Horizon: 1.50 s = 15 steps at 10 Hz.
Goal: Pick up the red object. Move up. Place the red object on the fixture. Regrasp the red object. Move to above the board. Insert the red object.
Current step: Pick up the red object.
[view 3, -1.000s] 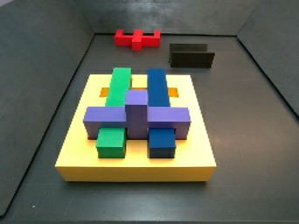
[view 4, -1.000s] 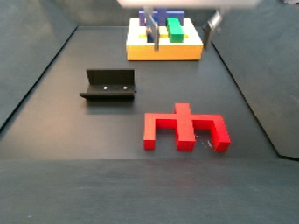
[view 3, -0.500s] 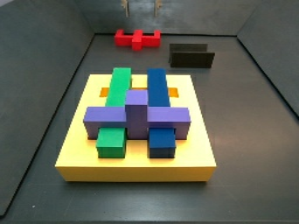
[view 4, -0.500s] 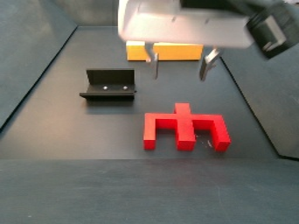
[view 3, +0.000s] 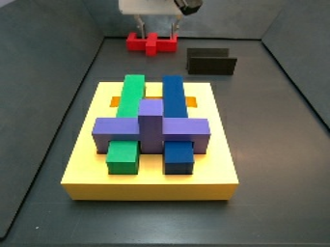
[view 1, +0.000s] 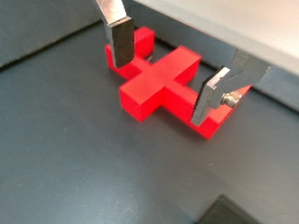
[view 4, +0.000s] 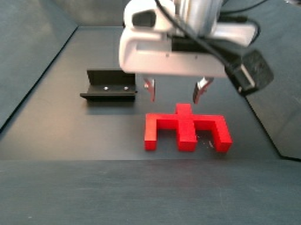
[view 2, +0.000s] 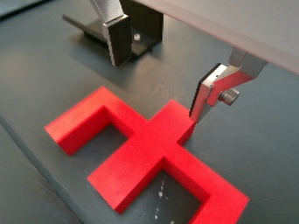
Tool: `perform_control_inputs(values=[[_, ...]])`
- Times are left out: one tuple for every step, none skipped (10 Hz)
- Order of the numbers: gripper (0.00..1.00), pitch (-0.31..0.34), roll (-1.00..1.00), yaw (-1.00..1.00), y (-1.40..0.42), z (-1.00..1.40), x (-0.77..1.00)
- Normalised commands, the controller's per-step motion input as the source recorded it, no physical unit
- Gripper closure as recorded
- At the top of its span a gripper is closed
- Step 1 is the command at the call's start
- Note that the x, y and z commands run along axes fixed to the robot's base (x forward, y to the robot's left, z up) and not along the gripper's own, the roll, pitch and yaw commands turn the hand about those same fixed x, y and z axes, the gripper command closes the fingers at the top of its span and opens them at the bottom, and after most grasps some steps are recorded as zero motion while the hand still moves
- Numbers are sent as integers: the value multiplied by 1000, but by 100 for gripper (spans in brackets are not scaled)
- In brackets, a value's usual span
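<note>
Claw parted above flat-lying red object.

No text, label, brand, number or sign can be read anywhere: not on the bright red blocky piece, the small dark L-shaped fixture, the thick yellow square board, nor the white body of the gripper, which hangs with fingers spread just above the red piece.

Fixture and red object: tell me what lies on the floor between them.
Only bare dark floor in a side view. The fixture and red object stand apart; the gripper hangs open above the red object.
</note>
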Motion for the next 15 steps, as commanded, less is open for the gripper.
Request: perform_control_inputs(values=[[0, -190, 0, 0, 0, -409, -106], [0, -173, 0, 0, 0, -397, -129], [0, -149, 0, 0, 43, -289, -194], [0, -126, -54, 0, 89, -163, -163], [0, -86, -23, 0, 63, -154, -54], [0, -23, -29, 0, 51, -77, 0], [0, -13, -13, 0, 20, -97, 0], [0, -20, -3, 0, 3, -134, 0], [0, -43, 0, 0, 0, -177, 0], [0, -57, 0, 0, 0, -200, 0], [0, 0, -7, 0, 3, -43, 0], [0, 0, 6, 0, 0, 0, 0], [0, 0, 0, 0, 0, 0, 0], [100, 0, 0, 0, 0, 0, 0], [100, 0, 0, 0, 0, 0, 0]])
